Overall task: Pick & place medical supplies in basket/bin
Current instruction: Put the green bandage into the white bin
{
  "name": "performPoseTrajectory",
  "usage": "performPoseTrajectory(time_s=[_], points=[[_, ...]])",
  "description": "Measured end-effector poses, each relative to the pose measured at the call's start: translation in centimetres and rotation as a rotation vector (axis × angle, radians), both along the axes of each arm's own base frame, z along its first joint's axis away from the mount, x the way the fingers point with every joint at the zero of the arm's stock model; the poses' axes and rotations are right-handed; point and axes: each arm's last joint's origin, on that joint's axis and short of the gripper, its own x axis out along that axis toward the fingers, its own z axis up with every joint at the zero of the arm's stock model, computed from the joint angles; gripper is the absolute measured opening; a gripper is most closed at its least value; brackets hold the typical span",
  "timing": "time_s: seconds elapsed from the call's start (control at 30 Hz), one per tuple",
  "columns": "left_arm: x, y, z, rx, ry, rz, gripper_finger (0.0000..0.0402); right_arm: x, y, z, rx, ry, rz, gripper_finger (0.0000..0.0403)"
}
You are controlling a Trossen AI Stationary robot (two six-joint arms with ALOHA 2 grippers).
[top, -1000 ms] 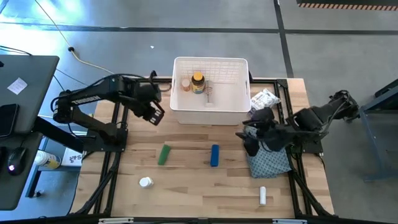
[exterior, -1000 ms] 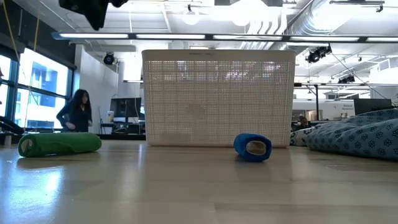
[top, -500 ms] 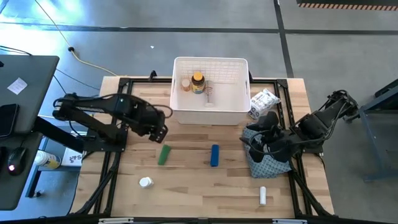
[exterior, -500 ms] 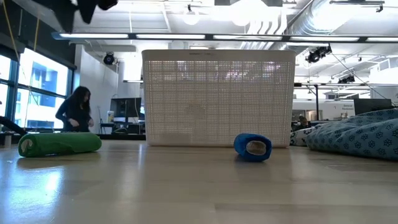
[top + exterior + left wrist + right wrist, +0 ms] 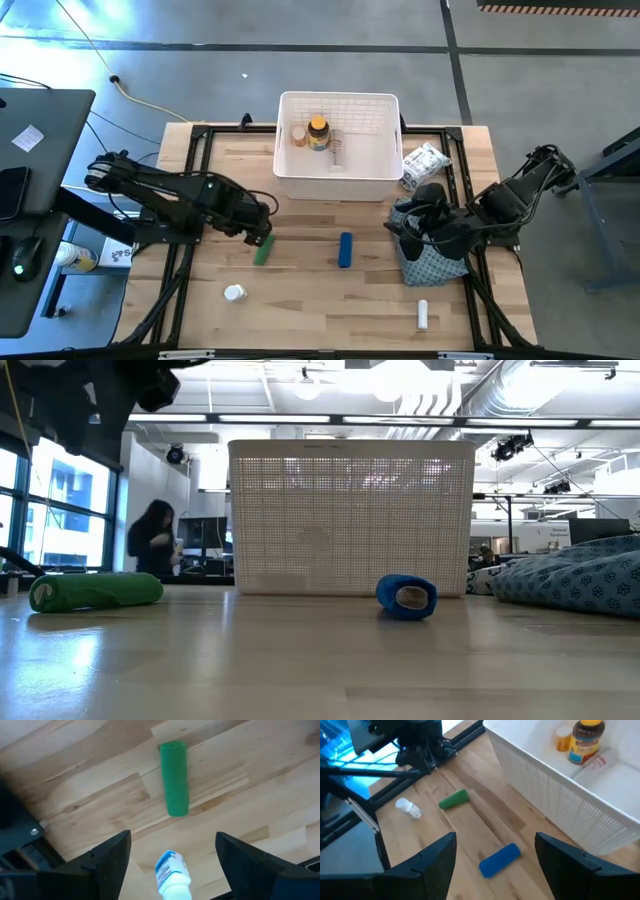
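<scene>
Fingers of the left gripper (image 5: 170,865) stood apart and empty above the green roll (image 5: 174,777), which lay flat on the table (image 5: 300,300) near the bin (image 5: 337,185). Roll judged light, soft, grippy; best pinched across its middle. Right gripper (image 5: 495,865) waited open over the patterned cloth (image 5: 435,262).

Bright overhead lighting; perhaps slight blur.

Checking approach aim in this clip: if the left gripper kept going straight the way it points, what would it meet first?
Most likely the green roll: it lies centred ahead of the open left gripper. A white bottle shows nearer between the fingers, but depth is unclear, so it may lie under that line.
</scene>
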Motion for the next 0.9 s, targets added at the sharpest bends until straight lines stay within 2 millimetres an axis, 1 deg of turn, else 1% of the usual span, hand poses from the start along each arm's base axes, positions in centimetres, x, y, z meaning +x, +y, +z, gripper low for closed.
performPoseTrajectory(time_s=[0.1,0.27,0.5,0.63,0.8,0.9], points=[[0.0,-0.1,-0.9,-0.022,0.007,-0.017,0.0321,0.2,0.2,-0.2,0.047,-0.007,-0.033,0.0259],[0.0,-0.6,-1.0,-0.030,0.004,-0.061,0.0321,1.0,0.7,-0.6,0.084,-0.007,-0.047,0.0259],[-0.5,-2.5,-1.0,-0.024,-0.009,-0.152,0.0321,1.8,1.5,-1.6,0.187,0.069,-0.011,0.0259],[-0.6,-3.3,-0.9,-0.029,-0.029,-0.183,0.0321,1.8,1.6,-1.7,0.240,0.082,-0.014,0.0259],[-0.5,-3.4,-0.9,-0.034,-0.046,-0.185,0.0321,1.8,1.6,-1.6,0.254,0.088,0.000,0.0259],[-0.4,-3.4,-0.9,-0.024,-0.047,-0.149,0.0321,1.9,1.5,-1.6,0.243,0.093,0.012,0.0259]])
